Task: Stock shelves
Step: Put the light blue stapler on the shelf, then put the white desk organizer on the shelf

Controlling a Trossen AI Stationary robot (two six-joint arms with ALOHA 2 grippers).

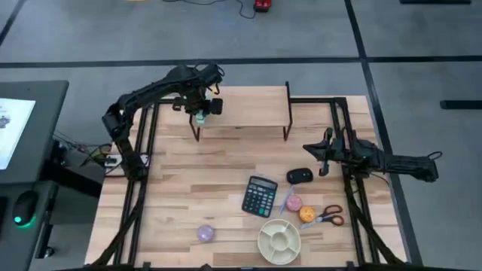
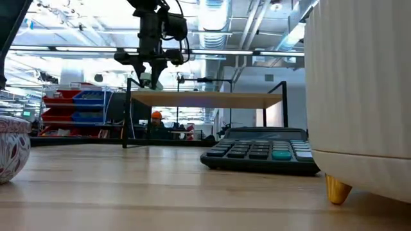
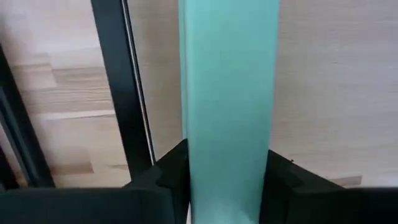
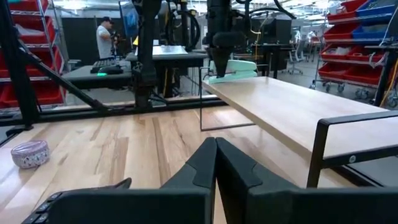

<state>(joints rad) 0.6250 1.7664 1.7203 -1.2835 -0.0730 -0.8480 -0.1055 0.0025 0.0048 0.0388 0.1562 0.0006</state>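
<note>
The shelves [image 1: 245,109] are a low light-wood riser on black legs at the table's far middle, also seen in the low view [image 2: 205,99] and the right wrist view [image 4: 280,109]. My left gripper [image 1: 199,113] hangs over its left end, shut on a flat pale-teal item [image 3: 227,93], which also shows in the right wrist view [image 4: 233,68]. My right gripper [image 1: 325,154] waits shut at the table's right side with nothing in it; its fingers meet in its own wrist view [image 4: 216,149]. My left gripper pinches the teal item's two long sides [image 3: 193,168] between its two fingers [image 3: 165,177], coming from above and pointing down, across the item. The item lies level at the shelf's left end [image 2: 152,81]. Whether it touches the shelf top, I cannot tell.
On the near half of the table lie a calculator [image 1: 260,196], a black mouse [image 1: 300,176], a pink and an orange small item [image 1: 300,209], scissors [image 1: 329,220], a round divided dish [image 1: 279,239] and a small purple bowl [image 1: 205,232]. The shelf top to the right of the teal item is bare.
</note>
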